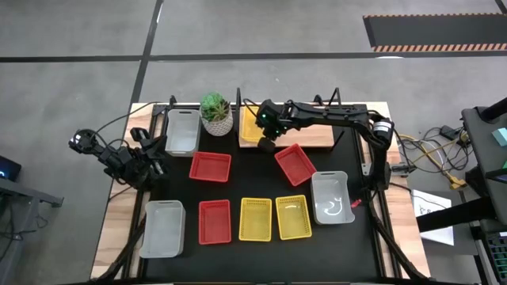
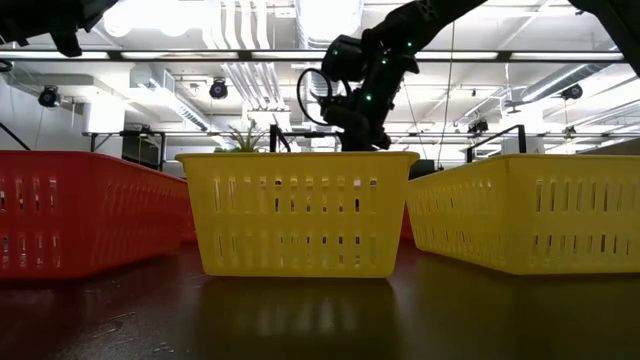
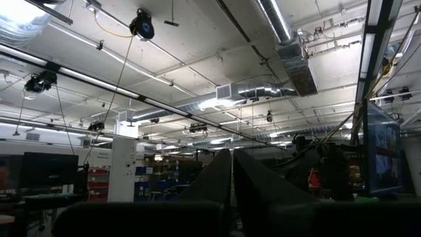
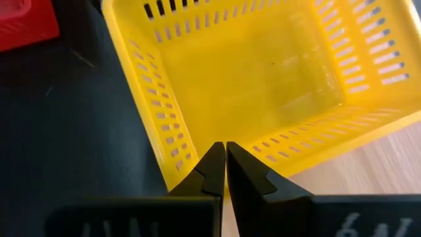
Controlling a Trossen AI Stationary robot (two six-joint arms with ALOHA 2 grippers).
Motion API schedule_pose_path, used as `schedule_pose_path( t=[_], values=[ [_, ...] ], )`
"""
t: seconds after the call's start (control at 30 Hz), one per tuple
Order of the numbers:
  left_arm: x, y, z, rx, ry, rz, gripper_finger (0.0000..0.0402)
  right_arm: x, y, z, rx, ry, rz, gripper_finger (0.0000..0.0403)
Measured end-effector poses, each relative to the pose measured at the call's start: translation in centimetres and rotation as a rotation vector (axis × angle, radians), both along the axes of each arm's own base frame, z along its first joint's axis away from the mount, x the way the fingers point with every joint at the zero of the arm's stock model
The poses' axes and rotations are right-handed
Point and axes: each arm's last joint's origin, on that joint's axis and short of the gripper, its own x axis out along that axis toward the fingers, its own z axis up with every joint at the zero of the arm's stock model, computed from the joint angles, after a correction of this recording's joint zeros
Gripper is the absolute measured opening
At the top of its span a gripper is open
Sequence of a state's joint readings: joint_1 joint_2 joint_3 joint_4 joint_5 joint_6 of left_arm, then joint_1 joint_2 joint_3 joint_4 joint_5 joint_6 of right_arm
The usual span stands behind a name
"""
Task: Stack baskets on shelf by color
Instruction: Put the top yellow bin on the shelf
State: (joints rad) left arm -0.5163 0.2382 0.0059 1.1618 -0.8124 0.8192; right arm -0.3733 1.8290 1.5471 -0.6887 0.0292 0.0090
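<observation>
Our right gripper (image 4: 225,158), fingers pressed together and empty, hangs over the corner of a yellow basket (image 4: 263,79) on the shelf (image 1: 317,139) at the worktop's twelve o'clock; the basket lies just ahead. The left gripper (image 1: 150,162) idles at nine o'clock, fingers together.

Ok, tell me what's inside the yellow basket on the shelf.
Nothing: the yellow basket on the shelf shows only its bare floor in the right wrist view. The shut right gripper covers a small part of its near rim.
</observation>
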Motion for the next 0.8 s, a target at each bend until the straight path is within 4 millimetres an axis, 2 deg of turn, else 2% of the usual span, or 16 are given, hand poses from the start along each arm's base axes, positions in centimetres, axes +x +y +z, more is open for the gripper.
schedule_pose_path(
  t=[0.37, 0.63, 0.8],
  values=[
    [0.0, 0.0, 0.0, 0.0, 0.0, -0.001, 0.0002, -0.1, 0.1, 0.3, -0.004, 0.001, 0.009, 0.0009],
    [0.0, 0.0, 0.0, -0.001, 0.001, 0.001, 0.0002, 0.6, 0.1, 2.4, -0.031, -0.054, 0.03, 0.0009],
    [0.0, 0.0, 0.0, -0.002, 0.003, 0.004, 0.0002, 1.1, 1.2, 3.3, -0.019, -0.07, 0.121, 0.0009]
  ],
)
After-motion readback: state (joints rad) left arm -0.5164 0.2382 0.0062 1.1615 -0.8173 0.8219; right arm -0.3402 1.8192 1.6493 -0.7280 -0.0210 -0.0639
